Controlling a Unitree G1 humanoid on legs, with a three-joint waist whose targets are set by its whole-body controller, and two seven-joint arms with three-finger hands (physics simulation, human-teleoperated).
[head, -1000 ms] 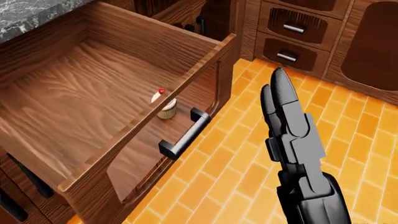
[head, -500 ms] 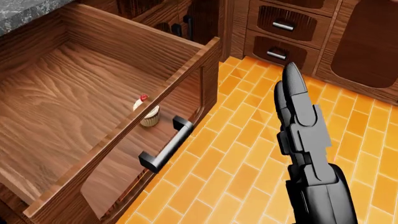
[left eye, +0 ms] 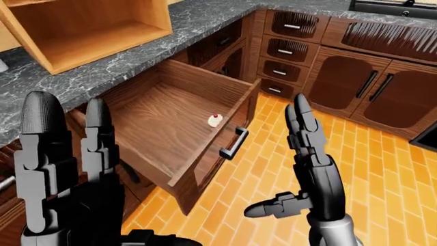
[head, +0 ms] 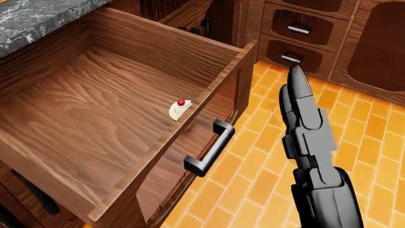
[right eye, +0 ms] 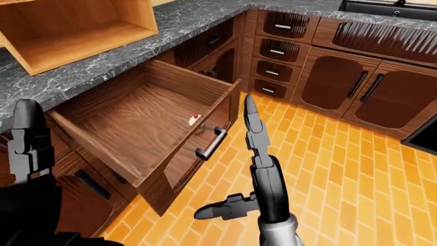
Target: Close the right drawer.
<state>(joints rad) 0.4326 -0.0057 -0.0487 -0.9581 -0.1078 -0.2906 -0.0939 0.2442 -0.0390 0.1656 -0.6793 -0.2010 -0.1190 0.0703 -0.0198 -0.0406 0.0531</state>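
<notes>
- Centrally, the drawer (head: pixel 95 104) is pulled far out from under the dark marble surface (left eye: pixel 102 72), filling the left and middle of the head view; the task is not yet done.
- Its wooden front panel carries a dark bar handle (head: pixel 209 149), which faces the orange tiled floor (head: pixel 266 156).
- Inside, a small cupcake (head: pixel 179 109) with a red cherry sits on the drawer floor, close against the inner face of the front panel.
- To the right of the handle, the right hand (head: pixel 304 118) hangs over the floor with its fingers straight and pressed together, thumb sticking out sideways in the eye views. It holds nothing and is apart from the drawer.
- At the lower left of the left-eye view, the left hand (left eye: pixel 65 169) is raised with its fingers upright and spread, also empty.
- Further off, closed drawers (left eye: pixel 283 51) and cabinet doors (left eye: pixel 355 87) line the top right of that view, and an open wooden shelf box (left eye: pixel 88 25) rests on the surface.
- Risks, as a judgement: a push landing on the handle's end or the panel's corner could slide off; a hard shove could tip the cupcake; fingers hooked behind the handle could get pinched as the drawer shuts.
</notes>
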